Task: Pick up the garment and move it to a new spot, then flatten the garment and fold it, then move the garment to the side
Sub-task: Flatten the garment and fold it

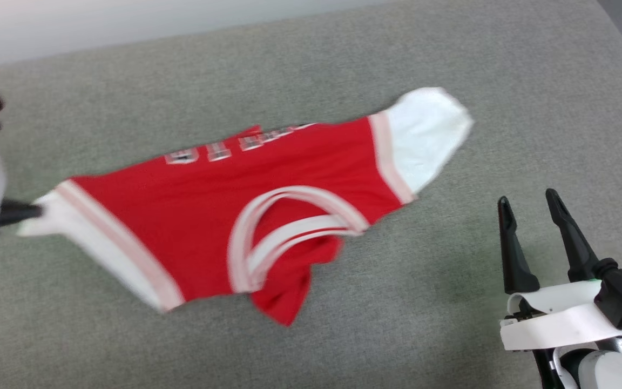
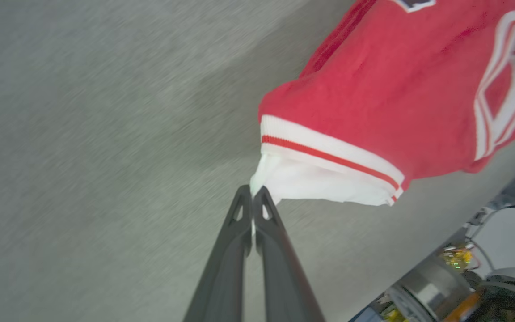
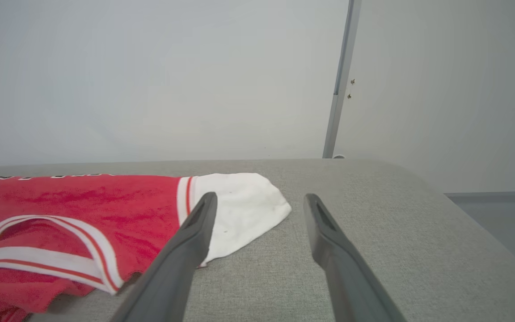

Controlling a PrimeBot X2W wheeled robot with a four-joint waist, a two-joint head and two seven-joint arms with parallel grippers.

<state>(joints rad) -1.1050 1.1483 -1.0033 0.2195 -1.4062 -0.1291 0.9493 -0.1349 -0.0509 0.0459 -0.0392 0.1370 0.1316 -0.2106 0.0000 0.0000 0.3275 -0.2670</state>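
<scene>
Left claw pinches white sleeve of red shirt. Right claw wide open, empty, red shirt to left.

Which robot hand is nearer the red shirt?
Left. The left gripper pinches a white sleeve of the garment; the right gripper stands open, apart from the other sleeve.

Motion blur smears the head view, so the letters on the garment cannot be read. That view's left edge cuts off most of the left gripper; just a dark tip meets the white sleeve. The left wrist view crops the garment at top and right, and gear in its lower right corner is too blurred to name.
</scene>
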